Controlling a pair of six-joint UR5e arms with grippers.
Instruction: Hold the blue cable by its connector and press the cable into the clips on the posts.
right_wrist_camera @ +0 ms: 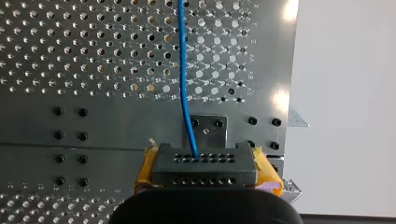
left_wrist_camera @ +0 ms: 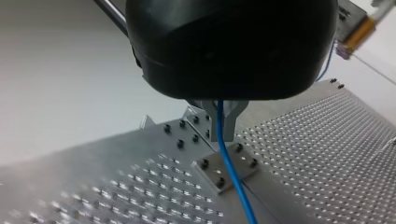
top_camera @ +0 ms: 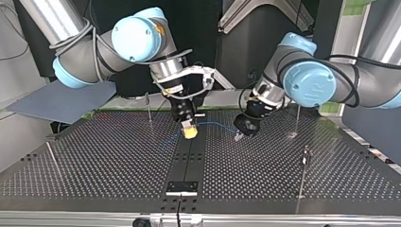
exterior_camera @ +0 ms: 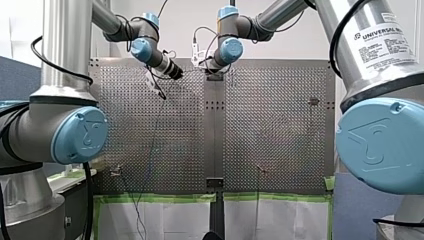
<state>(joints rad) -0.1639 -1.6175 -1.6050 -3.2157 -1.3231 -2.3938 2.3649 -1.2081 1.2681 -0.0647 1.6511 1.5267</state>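
Note:
My right gripper [right_wrist_camera: 206,171] is shut on a dark connector block [right_wrist_camera: 204,161], held between its yellow pads [right_wrist_camera: 267,171]. The blue cable [right_wrist_camera: 184,84] leaves the block and runs ahead over the perforated plate. The metal fingers [left_wrist_camera: 229,122] of my left gripper [left_wrist_camera: 223,133] are shut on the blue cable [left_wrist_camera: 232,172], high above a small screwed plate. In the top view my right gripper [top_camera: 189,133] is near the middle seam and my left gripper [top_camera: 240,136] is to its right, both high over the table, with the cable [top_camera: 215,125] stretched between them.
Thin posts [top_camera: 149,108] stand on the table [top_camera: 94,161]: one behind my right gripper, one at the far right [top_camera: 297,116], one nearer the front right [top_camera: 305,163], one at the left [top_camera: 53,158]. A bracket [top_camera: 182,187] sits on the seam near the front edge.

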